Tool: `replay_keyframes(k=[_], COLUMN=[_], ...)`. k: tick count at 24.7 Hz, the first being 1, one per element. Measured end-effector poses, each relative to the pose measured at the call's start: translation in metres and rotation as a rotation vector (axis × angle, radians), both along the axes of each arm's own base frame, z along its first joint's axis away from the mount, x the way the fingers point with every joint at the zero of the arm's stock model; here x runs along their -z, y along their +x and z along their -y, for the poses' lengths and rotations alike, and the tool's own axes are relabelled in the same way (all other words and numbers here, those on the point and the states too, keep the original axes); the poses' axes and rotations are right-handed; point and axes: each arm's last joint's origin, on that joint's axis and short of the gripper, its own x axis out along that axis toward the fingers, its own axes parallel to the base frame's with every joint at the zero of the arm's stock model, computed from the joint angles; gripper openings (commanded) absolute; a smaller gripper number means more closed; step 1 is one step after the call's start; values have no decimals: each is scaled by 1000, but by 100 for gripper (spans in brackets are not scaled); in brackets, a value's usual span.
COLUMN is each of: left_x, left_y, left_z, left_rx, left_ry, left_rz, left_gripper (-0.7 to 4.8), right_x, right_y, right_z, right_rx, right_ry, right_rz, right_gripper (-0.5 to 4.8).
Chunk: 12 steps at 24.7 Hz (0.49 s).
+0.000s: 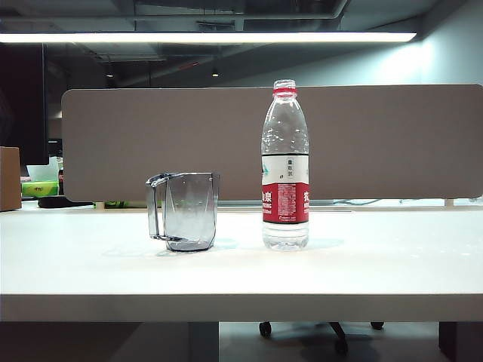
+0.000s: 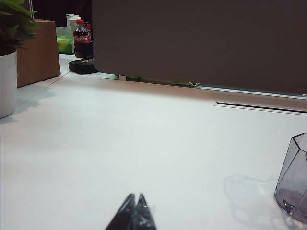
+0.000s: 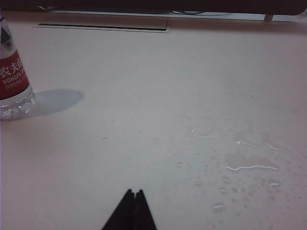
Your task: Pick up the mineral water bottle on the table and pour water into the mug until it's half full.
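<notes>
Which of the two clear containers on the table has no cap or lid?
The short grey-tinted faceted mug; the tall plastic bottle beside it has its cap on.

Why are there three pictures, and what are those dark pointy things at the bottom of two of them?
A robot with two arms took these. One camera stands off the arms and looks at the white table. On it stand a clear mug and, to its right, a taller mineral water bottle, apart from each other. No cap shows on the bottle.

The other two cameras ride on the robot's wrists. The dark points are its pinchers, called grippers. The left gripper sees the mug at the edge of its picture; the right gripper sees the bottle's bottom and some spilled water drops on the table. Both grippers are shut and hold nothing. Neither touches the bottle or mug.
</notes>
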Motion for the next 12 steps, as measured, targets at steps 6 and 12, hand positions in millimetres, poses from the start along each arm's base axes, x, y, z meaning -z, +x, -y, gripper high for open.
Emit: replay_keyframes(k=[6,12], left_x=[0,0], left_y=[0,0], left_z=[0,0], left_rx=[0,0], left_ry=[0,0], left_rz=[0,0], left_gripper=[-5,-5], right_x=[0,0], right_y=[0,0], right_z=[0,0], right_rx=[0,2], right_ry=[0,10], right_rz=[0,0], right_gripper=[-6,-6])
